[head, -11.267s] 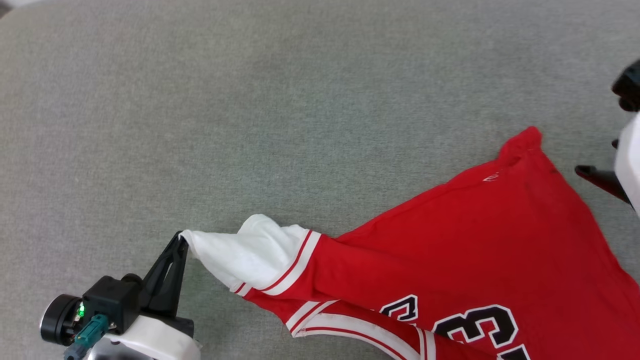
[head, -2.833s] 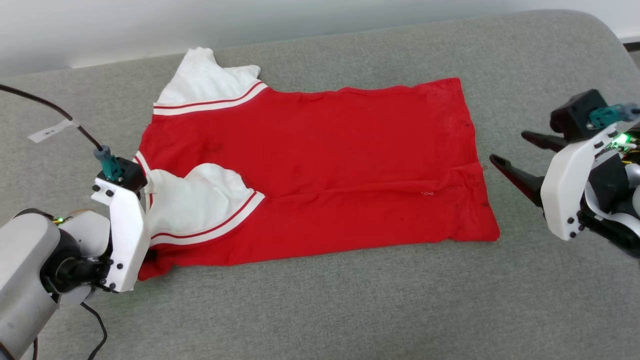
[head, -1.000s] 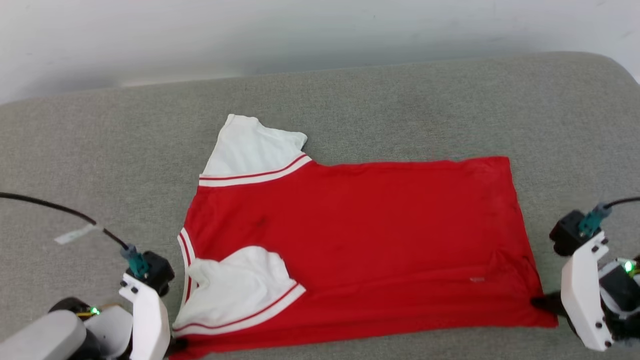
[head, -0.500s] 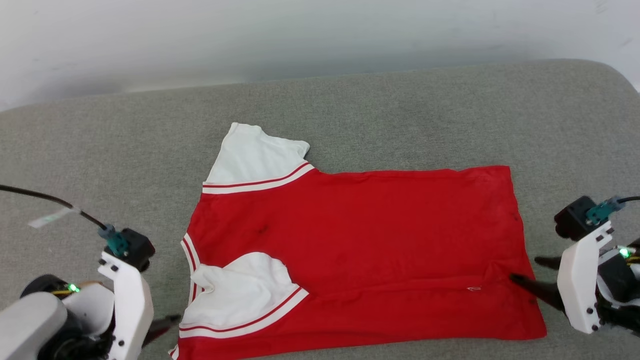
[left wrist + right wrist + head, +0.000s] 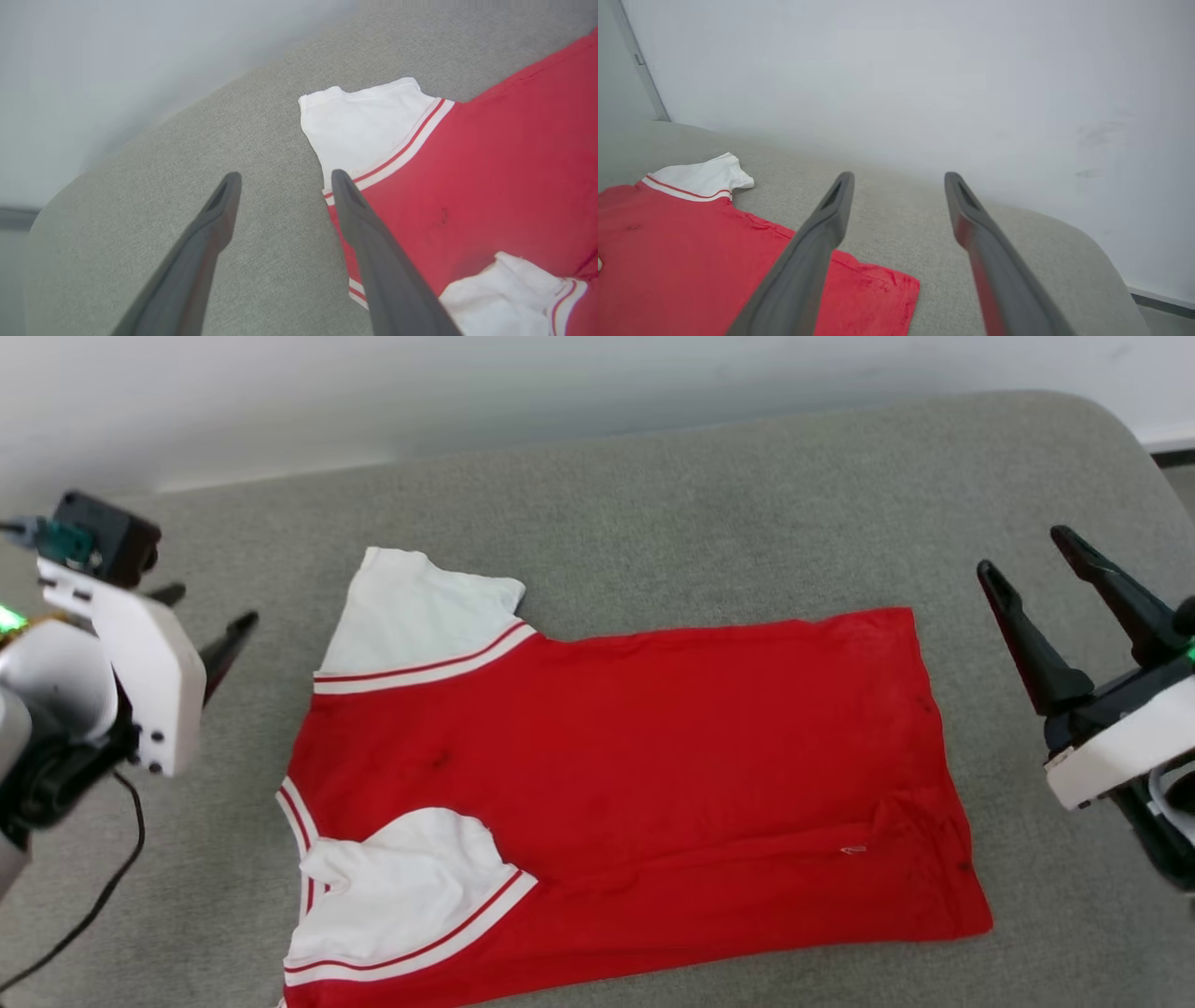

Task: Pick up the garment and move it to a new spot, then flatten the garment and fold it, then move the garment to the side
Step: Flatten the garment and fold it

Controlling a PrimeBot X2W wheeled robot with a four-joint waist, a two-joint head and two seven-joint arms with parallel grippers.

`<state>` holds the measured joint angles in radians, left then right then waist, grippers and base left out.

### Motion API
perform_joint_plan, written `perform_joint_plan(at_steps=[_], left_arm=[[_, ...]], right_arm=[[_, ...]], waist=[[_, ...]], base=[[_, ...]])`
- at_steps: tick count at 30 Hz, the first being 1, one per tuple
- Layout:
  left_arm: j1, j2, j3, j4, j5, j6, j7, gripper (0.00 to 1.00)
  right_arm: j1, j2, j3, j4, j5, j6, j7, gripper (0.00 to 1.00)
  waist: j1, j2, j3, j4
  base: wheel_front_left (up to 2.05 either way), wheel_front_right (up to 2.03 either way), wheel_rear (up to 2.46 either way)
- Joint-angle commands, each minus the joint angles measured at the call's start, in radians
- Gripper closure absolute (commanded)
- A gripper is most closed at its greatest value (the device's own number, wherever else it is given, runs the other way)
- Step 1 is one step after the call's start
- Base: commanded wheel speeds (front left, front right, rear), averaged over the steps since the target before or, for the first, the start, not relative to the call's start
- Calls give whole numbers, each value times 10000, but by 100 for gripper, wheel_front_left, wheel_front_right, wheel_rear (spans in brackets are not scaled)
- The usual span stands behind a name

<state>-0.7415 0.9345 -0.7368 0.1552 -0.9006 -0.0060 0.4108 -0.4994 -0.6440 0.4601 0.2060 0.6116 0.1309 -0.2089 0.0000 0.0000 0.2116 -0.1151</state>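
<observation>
While the garment (image 5: 635, 775) lies flat on the grey cushion (image 5: 653, 495), collar at 9 o'clock, and left tool (image 5: 213, 604) and right tool (image 5: 1022, 551) hang open, empty, pinch the 11 o'clock sleeve (image 5: 415, 611) and 2 o'clock hem corner (image 5: 901, 616) together, folding evenly.

Left hand (image 5: 210, 607) and right hand (image 5: 1022, 553) released the garment (image 5: 635, 756), lifting away.

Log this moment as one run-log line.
shirt: flat on couch, near sleeve folded onto body, far sleeve spread | left tool: open, empty, off shirt | right tool: open, empty, off shirt | next: probably fold far sleeve
</observation>
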Motion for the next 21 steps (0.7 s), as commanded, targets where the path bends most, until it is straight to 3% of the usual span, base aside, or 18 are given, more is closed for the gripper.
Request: perform_joint_plan(at_steps=[1,7,11,21], left_arm=[[-152,-51,31,45,40,-1,15,0],[-1482,-544,204,802,-126,-188,710,0],[-2539,-736,151,1309,-192,-358,1695,0],[-5002,-1001,-282,1954,-934,-831,5547,0]], right_arm=[[218,170,-98,-55,-132,-4,-80,0],[1512,1885,-2435,-1093,-1870,-6,-482,0],[2083,2654,-3042,-1981,-2345,-4,-533,0],[1858,2998,-3107,-2812,-2445,-4,-554,0]], waist=[[0,0,228,-146],[0,0,1056,-513],[0,0,1766,-736],[0,0,3478,-1306]], base=[[0,0,0],[0,0,0],[0,0,0],[0,0,0]])
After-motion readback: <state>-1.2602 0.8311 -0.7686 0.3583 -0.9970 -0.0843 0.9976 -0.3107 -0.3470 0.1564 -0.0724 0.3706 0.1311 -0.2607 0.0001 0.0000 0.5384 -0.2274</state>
